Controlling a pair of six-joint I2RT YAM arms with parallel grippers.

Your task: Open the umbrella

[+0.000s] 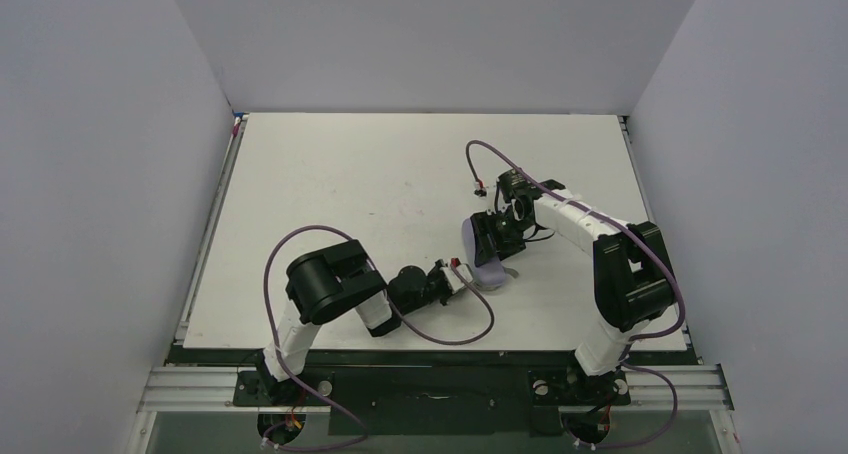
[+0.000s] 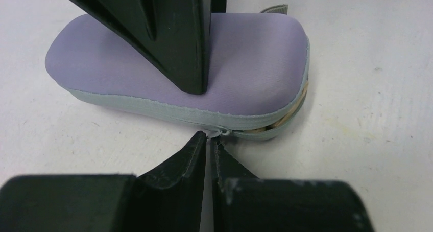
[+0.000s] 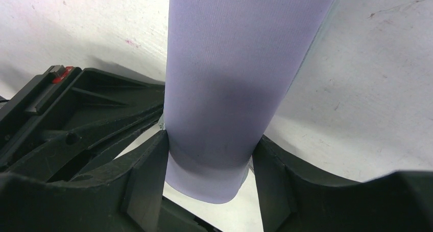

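A pale lavender oblong case (image 1: 485,264) lies on the table. It also shows in the left wrist view (image 2: 245,63) and the right wrist view (image 3: 230,63). Its grey zip band is parted at one end, where a sliver of the tan umbrella (image 2: 284,120) shows; the rest of the umbrella is hidden inside. My right gripper (image 3: 209,160) is shut across the case's width, and one of its fingers (image 2: 173,32) stands on the lid. My left gripper (image 2: 212,138) is shut on the small zip pull (image 2: 218,133) at the case's near side.
The white table (image 1: 350,174) is walled by grey panels on three sides. Purple cables loop beside both arms (image 1: 440,334). My left gripper (image 1: 460,276) and right gripper (image 1: 497,236) sit close together at the case.
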